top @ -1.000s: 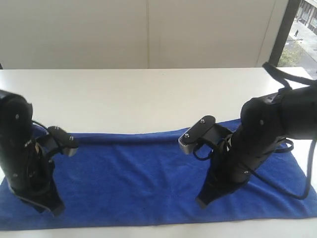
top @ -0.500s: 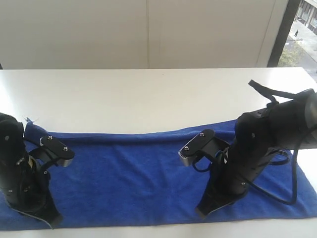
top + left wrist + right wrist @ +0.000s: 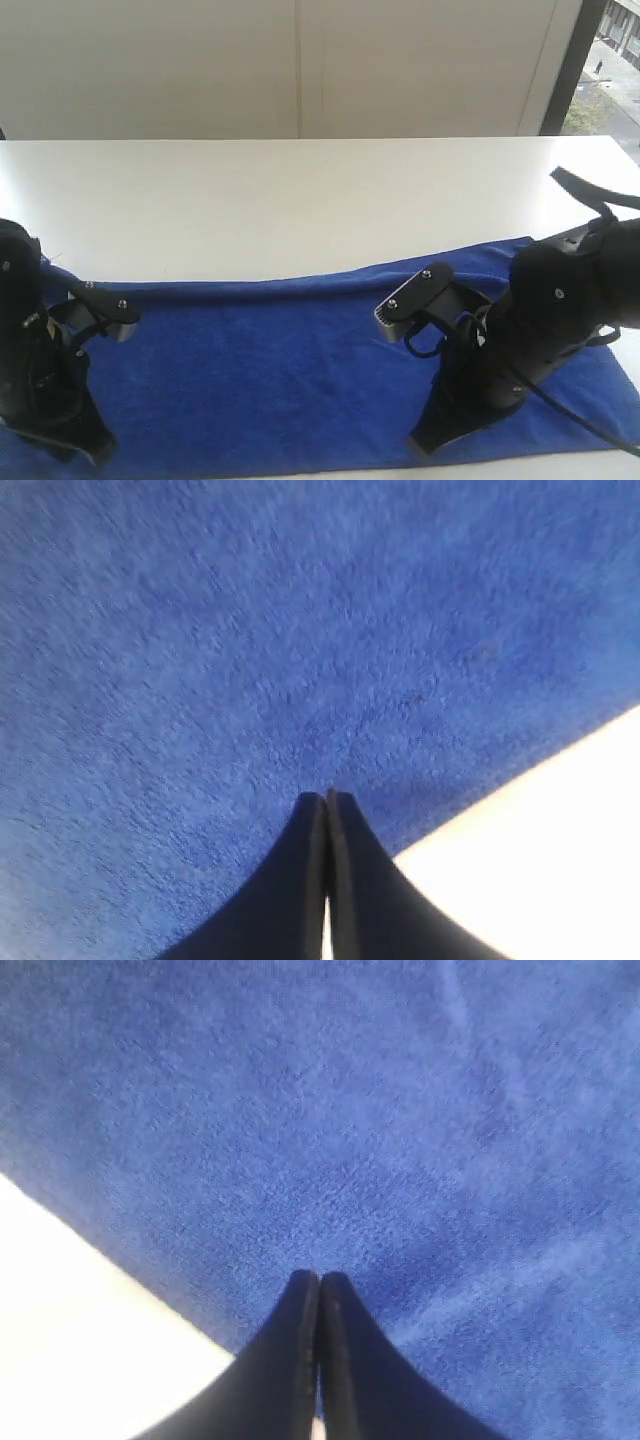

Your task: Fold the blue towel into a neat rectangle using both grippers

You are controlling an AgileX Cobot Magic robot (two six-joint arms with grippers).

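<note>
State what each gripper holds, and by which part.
Cannot be told. The left gripper and the right gripper are both shut, tips down at the blue towel near one long edge; no cloth shows between the jaws.

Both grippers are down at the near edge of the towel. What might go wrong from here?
1. The left gripper and right gripper are shut with tips at the near hem of the towel, but no cloth visibly sits between the jaws; a lift might leave it behind or raise one side only.
2. The far hem is rolled into a ridge, so the fold could end up uneven.
</note>
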